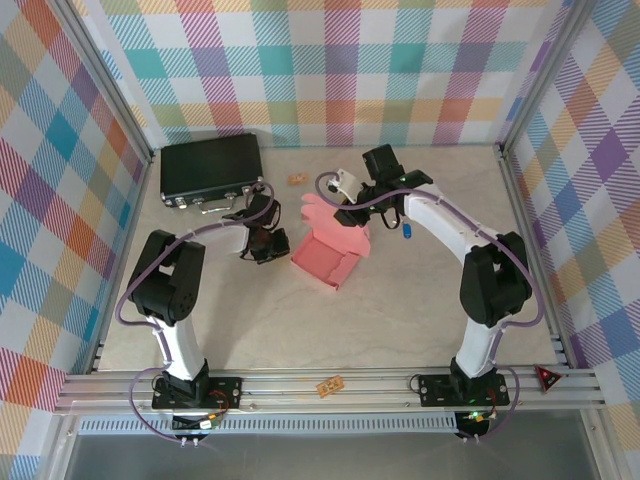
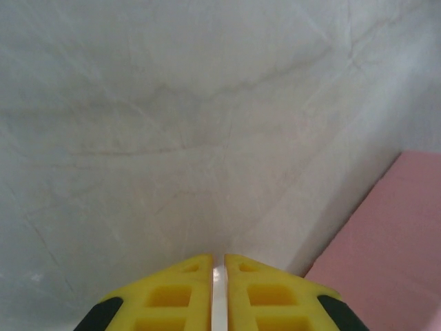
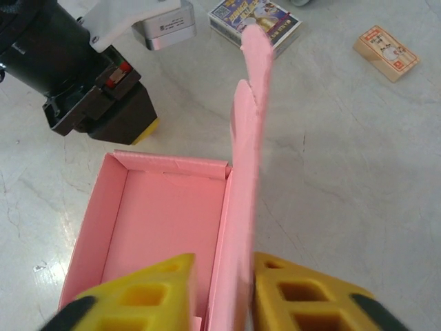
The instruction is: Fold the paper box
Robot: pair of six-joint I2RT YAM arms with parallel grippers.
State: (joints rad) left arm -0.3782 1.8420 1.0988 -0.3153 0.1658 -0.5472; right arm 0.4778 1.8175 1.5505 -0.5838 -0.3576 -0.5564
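The salmon-pink paper box sits mid-table as an open tray with one tall flap standing upright along its right wall. My right gripper straddles the base of that flap, one yellow finger inside the tray and one outside, part open around the card; from above it is at the box's far edge. My left gripper is shut with nothing in it, hovering low over the table just left of the box. In the top view it sits beside the box's left side.
A black hard case lies at the back left. A small printed card box and a tan packet lie beyond the flap. A blue object rests just in front of the right forearm. The metal rail runs along the near edge.
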